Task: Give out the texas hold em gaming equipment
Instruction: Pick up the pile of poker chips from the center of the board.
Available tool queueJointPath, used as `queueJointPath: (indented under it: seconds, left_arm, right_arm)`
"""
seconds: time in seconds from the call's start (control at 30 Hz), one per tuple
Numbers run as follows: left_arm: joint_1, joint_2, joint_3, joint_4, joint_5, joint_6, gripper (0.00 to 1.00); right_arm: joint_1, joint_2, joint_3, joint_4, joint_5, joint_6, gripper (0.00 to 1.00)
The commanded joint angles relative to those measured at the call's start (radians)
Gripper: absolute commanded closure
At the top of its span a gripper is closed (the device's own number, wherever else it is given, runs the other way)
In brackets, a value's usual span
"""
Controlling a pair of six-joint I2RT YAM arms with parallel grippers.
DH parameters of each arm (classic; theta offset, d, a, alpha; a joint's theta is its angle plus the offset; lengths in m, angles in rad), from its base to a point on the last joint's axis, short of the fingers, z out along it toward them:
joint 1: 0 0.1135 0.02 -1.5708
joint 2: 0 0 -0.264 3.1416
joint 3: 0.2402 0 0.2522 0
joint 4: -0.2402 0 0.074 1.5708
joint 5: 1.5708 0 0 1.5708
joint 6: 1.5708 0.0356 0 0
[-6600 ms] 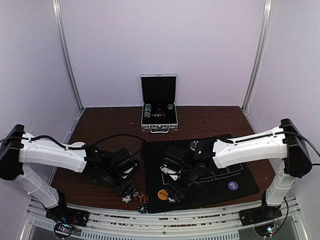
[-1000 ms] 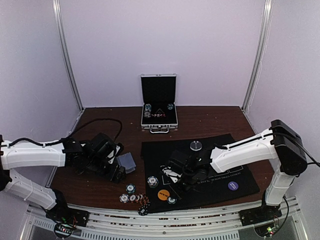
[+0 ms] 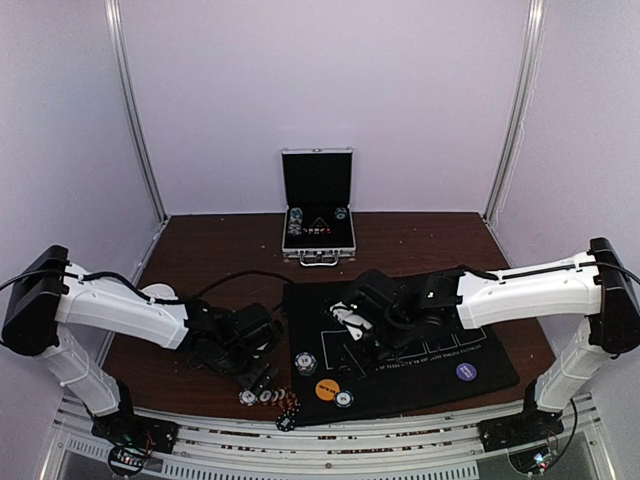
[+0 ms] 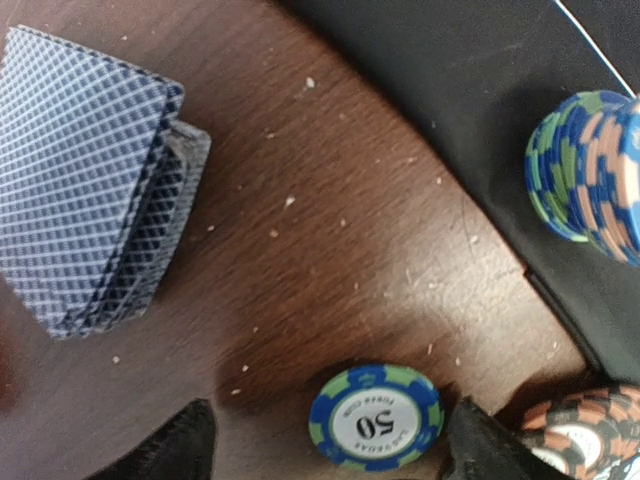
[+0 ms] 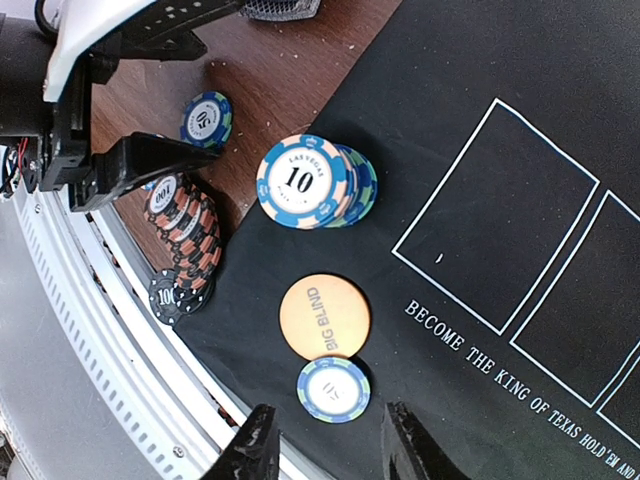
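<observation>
A blue-and-green 50 poker chip (image 4: 375, 415) lies flat on the wood between the fingers of my left gripper (image 4: 330, 455), which is open and not touching it. A deck of grey-blue playing cards (image 4: 85, 180) lies further off. From above, my left gripper (image 3: 258, 380) is low by the loose chips (image 3: 268, 396). My right gripper (image 5: 325, 450) is open and empty above the black mat (image 5: 480, 150). Below it lie a blue chip (image 5: 333, 390), the orange Big Blind disc (image 5: 325, 317) and a chip stack topped by a 10 (image 5: 300, 180). A purple disc (image 3: 466, 372) sits on the mat's right.
The silver case (image 3: 318, 205) stands open at the back centre. An orange-and-black chip stack (image 5: 185, 225) and a black chip (image 5: 170, 295) lie by the mat's front-left corner, close to the table's slotted front rail (image 3: 330, 440). A cable (image 3: 230, 275) loops over the left table.
My left arm has swung from the card deck forward to the loose chips at the front. My right gripper has drawn back from the chip beside the orange disc and its jaws have widened.
</observation>
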Motion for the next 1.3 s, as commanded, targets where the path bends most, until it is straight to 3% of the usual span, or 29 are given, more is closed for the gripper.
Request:
queueJointPath:
  seconds: [0.0,0.23,0.43,0.53,0.67,0.83,1.27]
  left_arm:
    - [-0.002,0.042,0.025,0.036,0.029,0.022,0.22]
    - [-0.003,0.050,-0.008,-0.015,0.037,0.005,0.46]
    - [-0.003,0.035,-0.029,-0.077,0.030,-0.021,0.54]
    - [-0.004,0.030,-0.031,-0.109,0.027,-0.038,0.53]
    - [-0.003,0.036,-0.034,-0.125,0.040,-0.049,0.44]
    - [-0.004,0.061,-0.034,-0.123,0.051,-0.049,0.47]
    - [-0.003,-0.009,-0.001,-0.127,0.049,-0.040,0.96]
  right_arm:
    - [-0.004,0.015,-0.005,-0.023,0.010,-0.008,0.62]
    - [-0.005,0.008,-0.004,-0.031,0.022,-0.012,0.61]
    - [-0.006,0.013,0.004,-0.038,0.022,-0.019,0.61]
    - [-0.006,0.013,0.004,-0.037,0.024,-0.018,0.61]
    - [-0.008,0.013,0.003,-0.037,0.024,-0.018,0.61]
    - [-0.008,0.009,0.000,-0.038,0.023,-0.019,0.61]
    - [-0.013,-0.023,0.002,-0.038,0.040,-0.015,0.61]
